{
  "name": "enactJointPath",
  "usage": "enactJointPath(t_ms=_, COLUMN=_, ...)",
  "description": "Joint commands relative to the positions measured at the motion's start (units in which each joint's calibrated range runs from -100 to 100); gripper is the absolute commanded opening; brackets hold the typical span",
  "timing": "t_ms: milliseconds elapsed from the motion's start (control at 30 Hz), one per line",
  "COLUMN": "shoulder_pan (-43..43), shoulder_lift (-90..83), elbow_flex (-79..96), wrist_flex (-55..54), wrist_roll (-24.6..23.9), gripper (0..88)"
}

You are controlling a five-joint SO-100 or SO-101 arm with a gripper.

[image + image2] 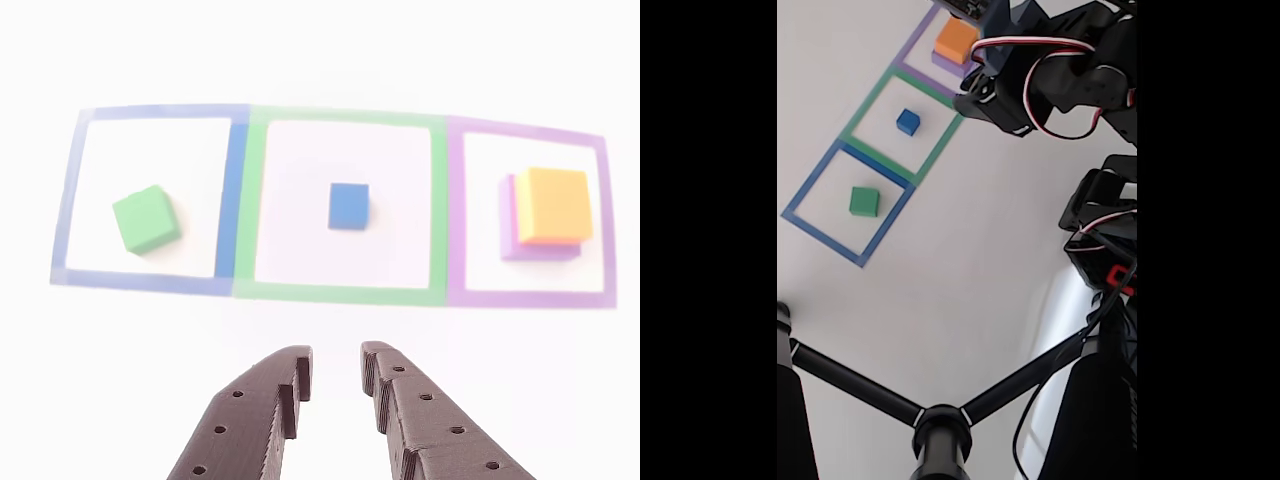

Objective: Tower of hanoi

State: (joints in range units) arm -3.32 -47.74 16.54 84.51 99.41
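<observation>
Your fingers (pixel 335 372) hang parted and empty short of the blue cube (pixel 348 206) in the green outline (pixel 340 292), so I judge a skewed descent could nudge that small cube away instead of straddling it.

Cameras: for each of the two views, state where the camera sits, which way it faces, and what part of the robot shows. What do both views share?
Other view: behind the open fingers, looking forward and down at three outlined squares.
Fixed view: high above, looking down; the arm enters from the right, with tripod legs below.
Shared: green block in the blue outline, blue cube in the green, orange block on the purple block.
</observation>
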Motion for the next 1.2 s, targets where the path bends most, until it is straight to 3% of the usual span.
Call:
enactJointPath(t_ms=0, shoulder_pan=1.78, shoulder_lift=-1.96, elbow_flex=-4.17, wrist_flex=2.29, wrist_roll=0.59, gripper=3.1)
enactJointPath(t_ms=133, shoulder_pan=3.22, shoulder_lift=-3.01, elbow_flex=0.01, wrist_flex=0.19, wrist_roll=0.59, gripper=4.7)
enactJointPath(t_ms=333, shoulder_pan=4.66, shoulder_lift=-5.83, elbow_flex=14.37, wrist_flex=-13.01, wrist_roll=0.59, gripper=14.0)
enactJointPath(t_ms=633, shoulder_pan=5.04, shoulder_lift=-6.40, elbow_flex=38.55, wrist_flex=-41.84, wrist_roll=0.59, gripper=25.8)
enactJointPath(t_ms=867, shoulder_pan=5.23, shoulder_lift=-0.66, elbow_flex=55.10, wrist_flex=-69.13, wrist_roll=0.59, gripper=26.9)
enactJointPath(t_ms=1167, shoulder_pan=5.62, shoulder_lift=13.71, elbow_flex=63.37, wrist_flex=-95.36, wrist_roll=0.59, gripper=27.6)
